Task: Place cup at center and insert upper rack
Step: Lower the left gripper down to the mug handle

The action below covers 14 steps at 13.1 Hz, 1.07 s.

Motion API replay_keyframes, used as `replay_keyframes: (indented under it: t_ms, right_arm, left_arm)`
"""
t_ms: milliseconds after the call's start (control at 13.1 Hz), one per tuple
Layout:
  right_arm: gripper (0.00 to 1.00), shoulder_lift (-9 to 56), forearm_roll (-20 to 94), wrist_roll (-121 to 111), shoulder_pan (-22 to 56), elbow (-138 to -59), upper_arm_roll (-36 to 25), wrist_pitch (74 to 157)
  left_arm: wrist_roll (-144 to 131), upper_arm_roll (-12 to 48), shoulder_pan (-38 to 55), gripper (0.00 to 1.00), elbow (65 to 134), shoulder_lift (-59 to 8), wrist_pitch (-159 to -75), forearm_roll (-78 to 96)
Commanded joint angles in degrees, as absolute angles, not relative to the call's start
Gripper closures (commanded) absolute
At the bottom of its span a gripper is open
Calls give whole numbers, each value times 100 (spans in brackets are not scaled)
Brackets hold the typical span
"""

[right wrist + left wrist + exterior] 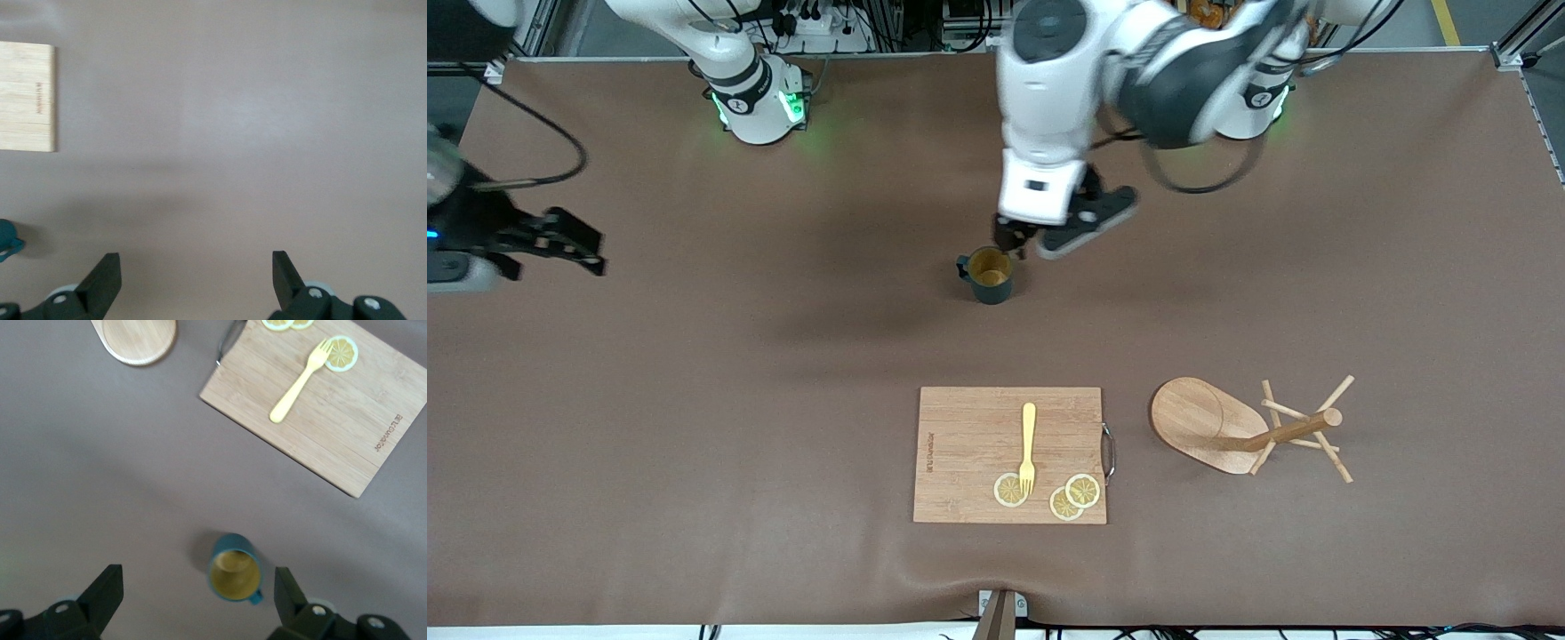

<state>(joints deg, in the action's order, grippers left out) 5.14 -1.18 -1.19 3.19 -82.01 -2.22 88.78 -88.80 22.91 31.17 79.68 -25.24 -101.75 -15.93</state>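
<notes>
Wooden and light by the look of it, the upper rack [1227, 427] stands upright on its base near the cutting board [969, 444], toward the left arm's end of the table; its thin pegs look breakable, so the stout central pole seems the safest hold. Farther from the front camera than the board, the cup [989, 276] stands upright, small, rigid, probably smooth-glazed; pinching its rim or wall should serve. Over it hangs the left gripper [200, 603], fingers spread wide and empty. Well off from the board, at the right arm's end, the right gripper [197, 283] waits, likewise agape. Brown matte covering [694, 400] spreads around the board.
</notes>
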Motion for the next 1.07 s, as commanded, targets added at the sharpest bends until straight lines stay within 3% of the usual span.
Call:
replay_keyframes:
  t_ms: [0, 458, 763, 991]
  right_arm:
    - [0, 185, -193, -543, -148, -8657, -105, 8930]
    - [0, 97, -193, -668, -299, -8807, -114, 8947]
    - [0, 97, 122, -642, -299, -8798, -114, 8965]
    - [0, 105, 132, -598, -325, -8841, -114, 8851]
  left_arm:
    - [-9989, 1944, 3969, 0, 7331, -3364, -10370, -2230]
    - [-11853, 3, 6413, 0, 7050, -4147, -10811, -2294]
    - [-12829, -377, 6968, 0, 6996, -4595, -10793, -2303]
    - [-13340, -1044, 7610, 0, 6829, -5113, -10775, -2294]
